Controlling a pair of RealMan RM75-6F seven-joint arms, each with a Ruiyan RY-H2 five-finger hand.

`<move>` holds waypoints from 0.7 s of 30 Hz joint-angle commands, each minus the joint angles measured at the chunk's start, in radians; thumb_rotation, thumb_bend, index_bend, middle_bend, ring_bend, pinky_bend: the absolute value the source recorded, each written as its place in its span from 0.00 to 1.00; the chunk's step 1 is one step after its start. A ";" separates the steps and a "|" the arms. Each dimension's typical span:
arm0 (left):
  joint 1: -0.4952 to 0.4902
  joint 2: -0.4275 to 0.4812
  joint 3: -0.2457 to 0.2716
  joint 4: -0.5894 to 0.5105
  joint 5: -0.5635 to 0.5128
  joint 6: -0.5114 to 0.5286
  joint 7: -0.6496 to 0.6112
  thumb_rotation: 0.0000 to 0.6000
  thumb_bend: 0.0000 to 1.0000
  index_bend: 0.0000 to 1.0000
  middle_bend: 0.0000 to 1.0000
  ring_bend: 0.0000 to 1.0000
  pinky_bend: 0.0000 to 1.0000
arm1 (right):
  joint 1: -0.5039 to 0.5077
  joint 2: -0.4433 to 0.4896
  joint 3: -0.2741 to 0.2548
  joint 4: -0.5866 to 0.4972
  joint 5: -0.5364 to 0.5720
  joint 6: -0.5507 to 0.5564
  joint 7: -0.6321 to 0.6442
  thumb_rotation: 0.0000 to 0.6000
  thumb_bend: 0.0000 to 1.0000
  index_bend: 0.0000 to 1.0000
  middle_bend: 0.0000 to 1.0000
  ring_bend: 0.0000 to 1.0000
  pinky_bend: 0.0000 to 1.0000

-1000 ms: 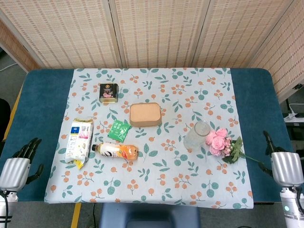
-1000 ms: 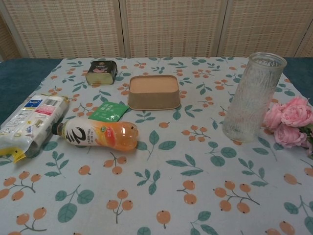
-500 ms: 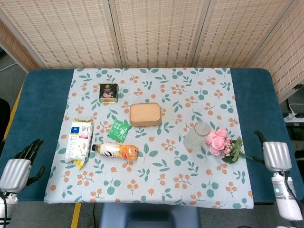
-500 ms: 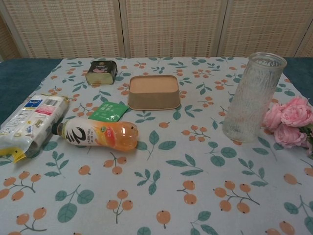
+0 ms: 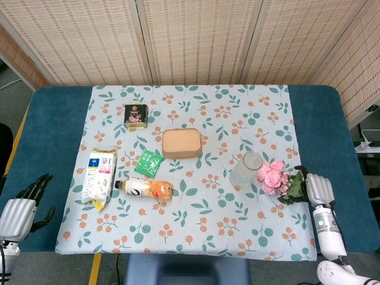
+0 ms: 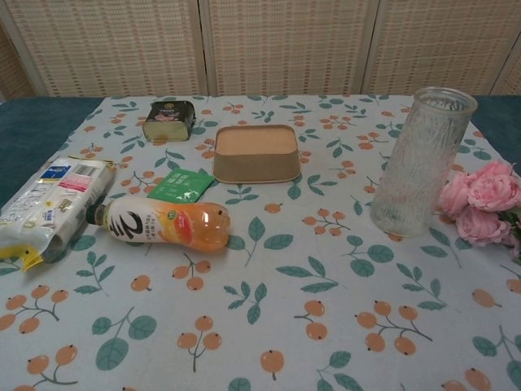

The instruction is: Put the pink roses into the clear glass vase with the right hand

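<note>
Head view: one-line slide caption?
Right hand beside the pink roses, which lie next to the upright clear glass vase.

On your floral tablecloth (image 5: pixel 237 119): a dark tin (image 5: pixel 136 115) w/ a pink label sits toward the far left, a tan lidded box (image 5: pixel 181 143) near the centre. Green sachet (image 5: pixel 148 162) lies just left of the box's front edge. Orange drink bottle (image 5: pixel 145 188) lies on its side, cap pointing left, next to a white snack bag (image 5: pixel 98 177). Woven screen panels (image 5: pixel 196 38) stand behind the table.
</note>
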 commanded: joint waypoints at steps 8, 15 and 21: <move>-0.002 0.001 0.003 0.001 0.001 -0.005 -0.003 1.00 0.42 0.06 0.08 0.19 0.37 | 0.077 -0.089 0.035 0.085 0.132 -0.081 0.006 1.00 0.00 0.26 0.91 1.00 1.00; -0.002 0.002 0.005 0.000 0.002 -0.005 -0.003 1.00 0.42 0.06 0.08 0.20 0.37 | 0.110 -0.130 0.016 0.200 0.163 -0.112 -0.028 1.00 0.00 0.52 0.98 1.00 1.00; -0.002 0.003 0.005 -0.001 -0.002 -0.007 -0.002 1.00 0.42 0.07 0.08 0.20 0.37 | 0.111 -0.119 -0.002 0.218 0.143 -0.085 -0.053 1.00 0.12 0.69 1.00 1.00 1.00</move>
